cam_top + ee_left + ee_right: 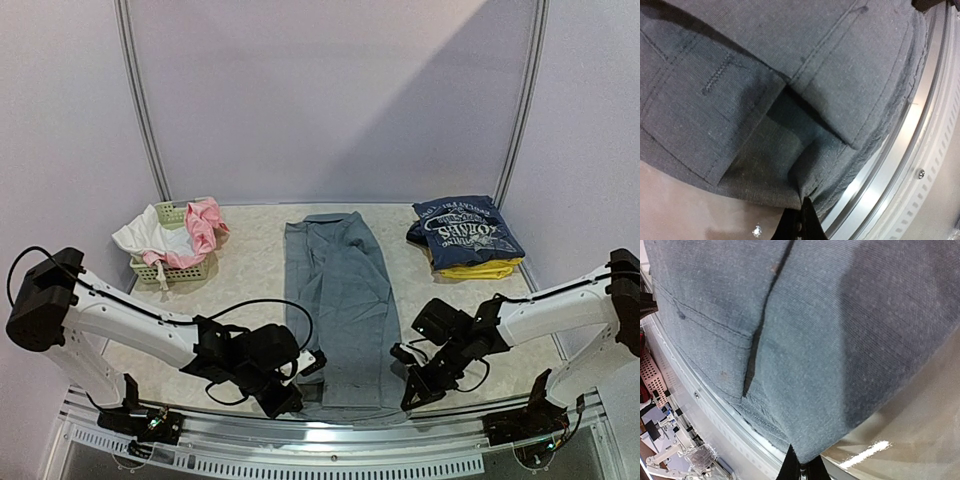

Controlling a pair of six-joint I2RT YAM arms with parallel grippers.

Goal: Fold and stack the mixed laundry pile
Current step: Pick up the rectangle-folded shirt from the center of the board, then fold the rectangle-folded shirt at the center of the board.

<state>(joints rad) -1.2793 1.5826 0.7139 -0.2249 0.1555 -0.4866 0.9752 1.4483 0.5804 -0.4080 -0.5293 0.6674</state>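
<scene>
The grey shirt lies folded lengthwise down the middle of the table, hem at the near edge. My left gripper (pixel 290 402) is shut on the near left hem corner (pixel 805 192). My right gripper (pixel 410 392) is shut on the near right hem corner (pixel 810 452). A folded navy printed tee (pixel 468 232) lies on a yellow piece (pixel 480 268) at the back right. Pink (pixel 205 222) and white (pixel 145 238) pieces sit in the basket at the back left. The navy dress is out of view.
A pale-green lattice basket (pixel 170 268) stands at the back left. The metal rail of the table's near edge (pixel 330 425) runs right under both grippers and shows in the left wrist view (pixel 900 160) and in the right wrist view (pixel 705 405). Purple walls enclose the table.
</scene>
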